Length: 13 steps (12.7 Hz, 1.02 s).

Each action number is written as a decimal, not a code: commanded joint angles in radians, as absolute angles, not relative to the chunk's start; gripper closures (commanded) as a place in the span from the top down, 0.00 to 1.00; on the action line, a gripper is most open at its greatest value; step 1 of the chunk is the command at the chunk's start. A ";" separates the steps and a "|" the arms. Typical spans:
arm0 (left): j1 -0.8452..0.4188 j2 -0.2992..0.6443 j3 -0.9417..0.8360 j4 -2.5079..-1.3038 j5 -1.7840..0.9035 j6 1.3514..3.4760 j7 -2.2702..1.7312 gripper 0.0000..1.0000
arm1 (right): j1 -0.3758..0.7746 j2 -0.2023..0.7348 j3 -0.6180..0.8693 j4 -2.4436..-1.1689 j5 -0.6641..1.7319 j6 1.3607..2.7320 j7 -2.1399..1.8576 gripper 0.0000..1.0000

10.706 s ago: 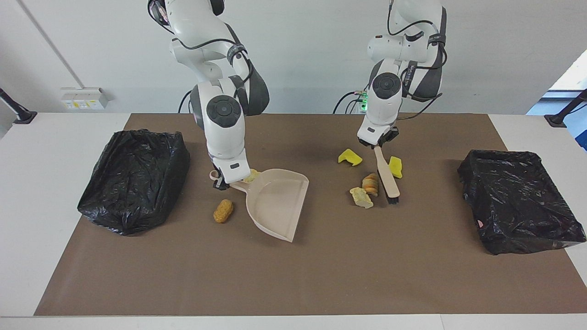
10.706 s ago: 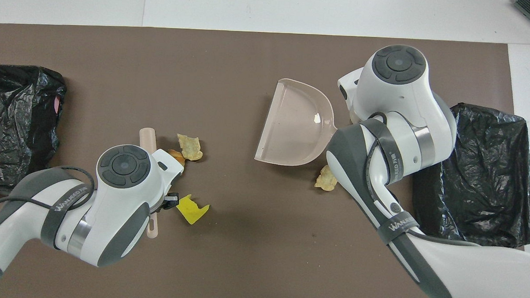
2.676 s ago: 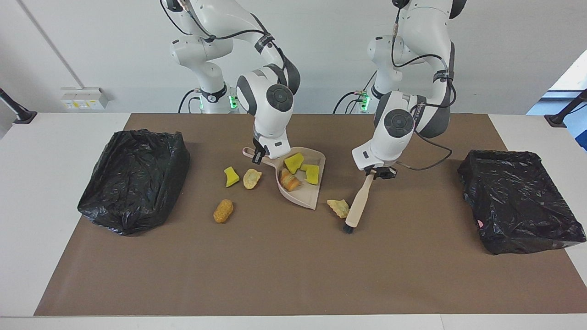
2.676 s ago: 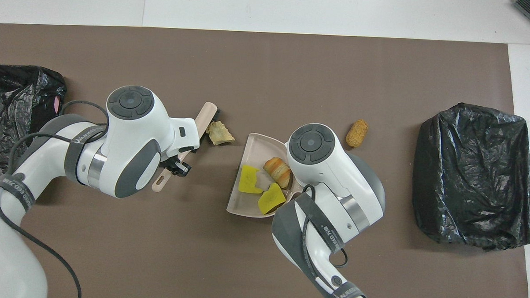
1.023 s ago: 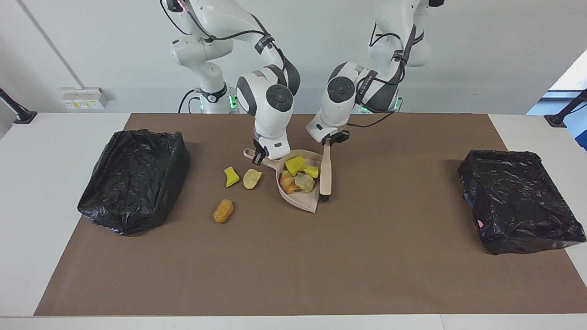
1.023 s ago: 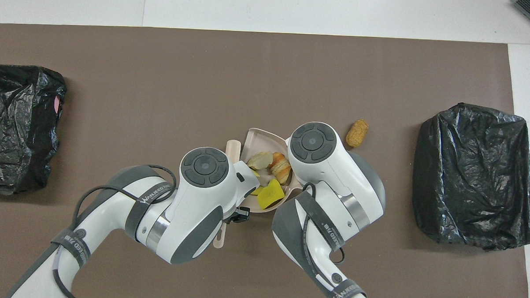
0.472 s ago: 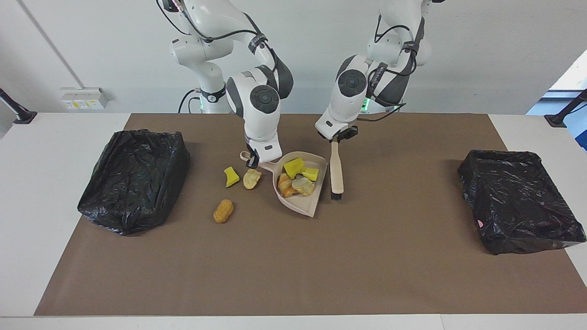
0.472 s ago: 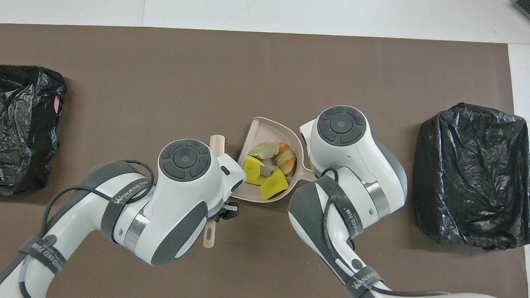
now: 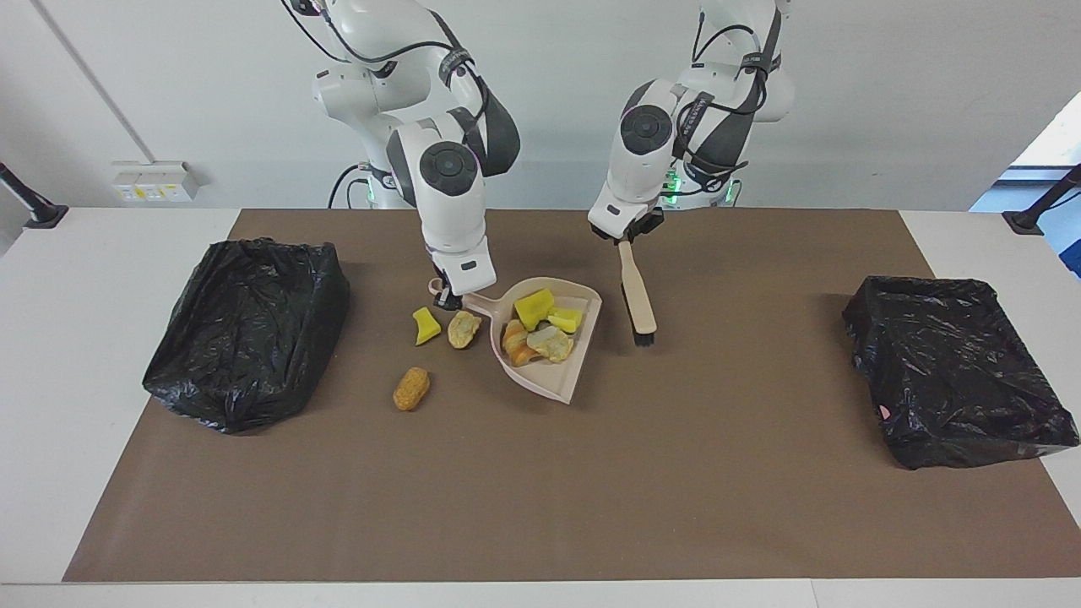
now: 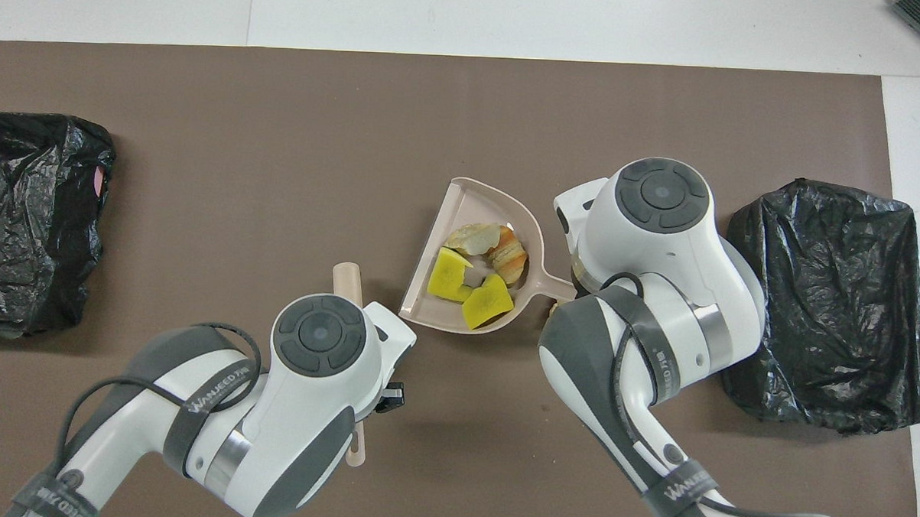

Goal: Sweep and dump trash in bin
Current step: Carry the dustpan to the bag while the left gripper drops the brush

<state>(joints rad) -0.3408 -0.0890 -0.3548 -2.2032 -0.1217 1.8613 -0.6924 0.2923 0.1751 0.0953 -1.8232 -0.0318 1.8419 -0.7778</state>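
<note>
In the dustpan, mid-mat: four pieces of trash [image 9: 540, 325] loaded, two yellow wedges and two bread-like chunks.
Trash on the mat: three pieces loose toward the right arm's end; a yellow wedge [image 9: 425, 325] and a tan chunk [image 9: 463, 328] just beside the pan's handle, a golden-brown chunk [image 9: 410, 388] farther from the robots.
Dustpan [image 9: 559, 382]: beige, held by its handle, mouth facing the left arm's end.
Right gripper [image 9: 448, 300]: clamped on the dustpan handle.
Left gripper [image 9: 627, 237]: clamped on the handle of the brush [image 9: 638, 297], bristles down, near the pan's mouth but apart from it.
Change over the last second: brush has drawn back from the pan's mouth; pan has shifted toward the right arm's end. Fourth piece, loose on the mat under three seconds ago, now sits inside.
Reading: sweep on the left arm's side looks finished; either the three loose pieces get swept next or this load goes to a bin first.
Bins: black-bagged bin [image 9: 245, 329] at the right arm's end, nearest the pan; a second [image 9: 954, 371] at the left arm's end.
Risk: load sits near the open lip, tilt could spill it.
</note>
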 commanded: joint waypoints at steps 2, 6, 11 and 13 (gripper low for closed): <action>-0.359 -0.277 -0.440 -2.419 -0.236 2.005 -0.735 0.00 | 0.224 0.127 0.098 -1.795 0.018 1.825 -0.839 0.00; -0.364 -0.382 -0.593 -2.519 -0.368 2.042 -0.736 0.00 | 0.108 0.066 0.097 -1.793 0.058 1.804 -0.925 0.00; -0.364 -0.373 -0.707 -2.580 -0.472 2.114 -0.741 0.00 | -0.033 0.049 0.095 -1.729 0.060 1.729 -1.011 0.00; -0.364 -0.373 -0.709 -2.577 -0.497 2.080 -0.753 0.00 | -0.110 0.037 0.094 -1.729 0.060 1.710 -1.115 0.00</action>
<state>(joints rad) -0.3580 -0.3413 -0.7127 -2.5580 -0.4601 2.0903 -0.7403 -0.0417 0.0521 0.0855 -1.7357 0.0286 1.7383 -1.0242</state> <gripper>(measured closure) 0.736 0.678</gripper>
